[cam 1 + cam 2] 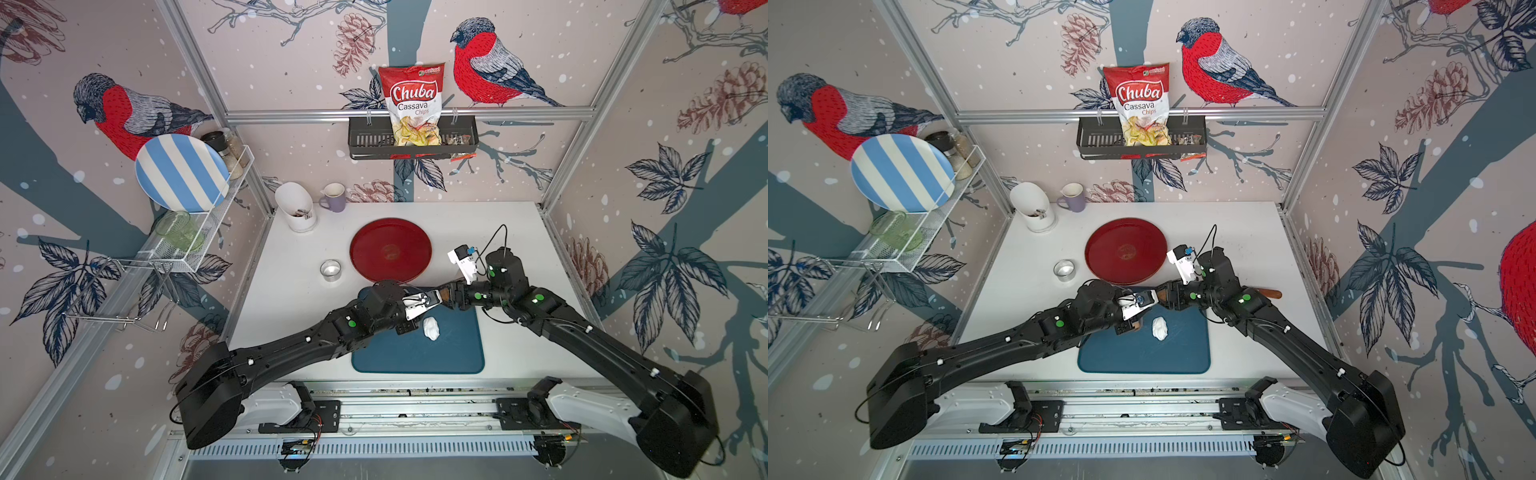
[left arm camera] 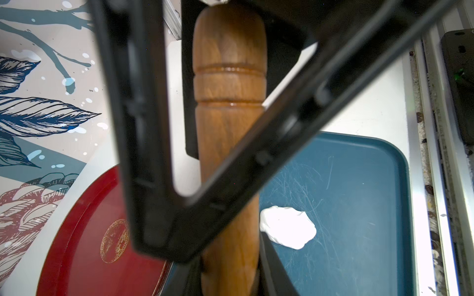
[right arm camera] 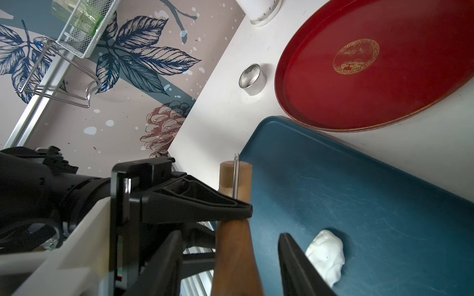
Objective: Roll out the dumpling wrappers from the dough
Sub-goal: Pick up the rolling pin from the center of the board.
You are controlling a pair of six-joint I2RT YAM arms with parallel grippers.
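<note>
Above the far edge of the tray [image 1: 457, 357], left fingers [image 3: 205, 205] clamp the pin [image 2: 228, 102]; right fingers [image 3: 295, 261] straddle it alongside, a gap showing, probably to share the hold for rolling. Dough [image 1: 431, 328] lies on the tray, unflattened.

bright, even light, soft shadows; dough [image 2: 287, 226] blown out white; jaws blurred up close; top views bowed at edges.

- Wallpaper [image 1: 291, 62] of red-breasted birds, pinecones and leaves is covering the walls.
- Aluminium rails [image 1: 291, 115] are framing the corners and the back wall.
- A white bench [image 1: 519, 232] is sitting below in bright, even light.
</note>
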